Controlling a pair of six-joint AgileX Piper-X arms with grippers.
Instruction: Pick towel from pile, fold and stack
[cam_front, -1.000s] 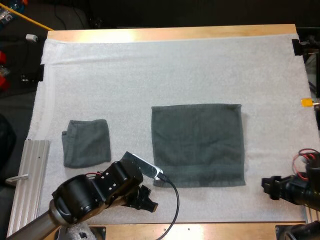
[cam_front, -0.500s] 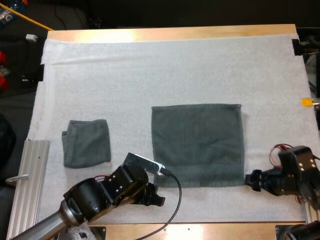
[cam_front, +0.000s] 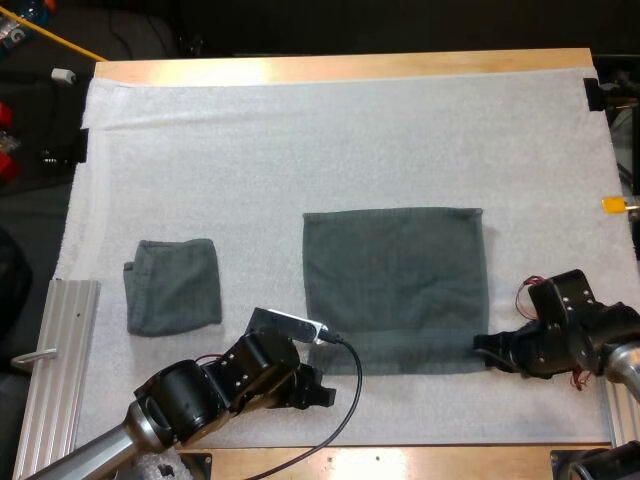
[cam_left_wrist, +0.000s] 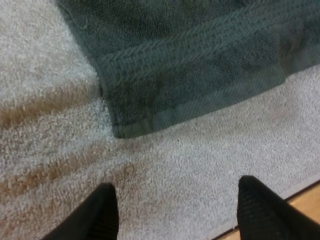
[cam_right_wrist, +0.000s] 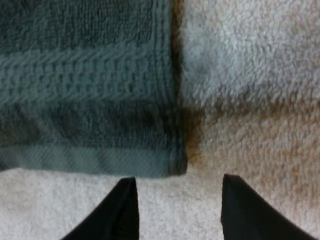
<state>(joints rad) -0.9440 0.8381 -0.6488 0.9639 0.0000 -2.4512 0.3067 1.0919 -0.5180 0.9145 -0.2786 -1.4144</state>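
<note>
The spread towel (cam_front: 395, 290) lies flat right of centre on the white mat (cam_front: 300, 140). The folded towel (cam_front: 173, 285) sits at centre left, well apart from it. The left gripper (cam_front: 320, 392) is just below the spread towel's lower-left corner and the right gripper (cam_front: 483, 350) is at its lower-right corner, both with fingers apart and clear of the cloth. To fold cleanly, each should settle over its corner, pinch the hem only — not the mat — and lift in step so the edge stays level. The right one seems almost at the hem, though that is hard to judge. Since a second ago both grippers have closed in on the corners — the right from the frame's right edge — and the towels have not shifted.
</note>
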